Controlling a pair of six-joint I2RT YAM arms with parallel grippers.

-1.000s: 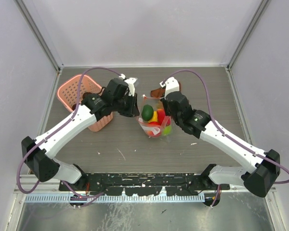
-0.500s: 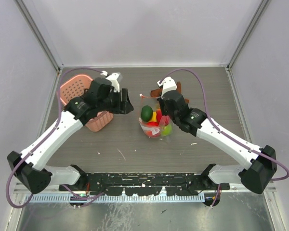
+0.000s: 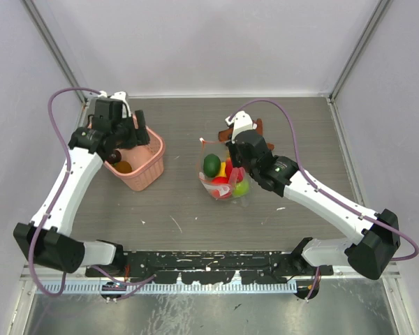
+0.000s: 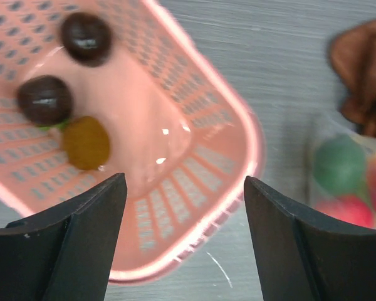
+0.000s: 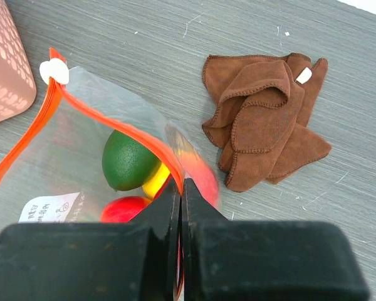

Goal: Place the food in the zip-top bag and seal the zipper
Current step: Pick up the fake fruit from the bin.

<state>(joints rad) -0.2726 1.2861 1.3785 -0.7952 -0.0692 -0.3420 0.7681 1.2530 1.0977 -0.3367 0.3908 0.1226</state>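
The clear zip-top bag point(image 3: 222, 180) stands mid-table holding green point(image 5: 130, 160), yellow and red food point(image 5: 122, 209). Its red zipper point(image 5: 113, 122) runs along the open mouth, with a white tab point(image 5: 54, 71) at the left end. My right gripper point(image 5: 181, 182) is shut on the zipper strip at the bag's right side, and it shows from above too point(image 3: 234, 155). My left gripper point(image 4: 185, 182) is open and empty, hovering over the pink basket point(image 4: 238, 106), well left of the bag. Two dark round pieces point(image 4: 45, 100) and a yellow-brown one point(image 4: 86, 143) lie in the basket.
A crumpled brown cloth point(image 5: 266, 119) lies on the table just behind and right of the bag. The pink basket point(image 3: 148, 173) sits at the back left, near the left wall. White walls close off the table's back and sides.
My left gripper has let go, opened wide and swung left and back from the bag's mouth to above the basket. The right gripper has kept its grip on the zipper, almost still.
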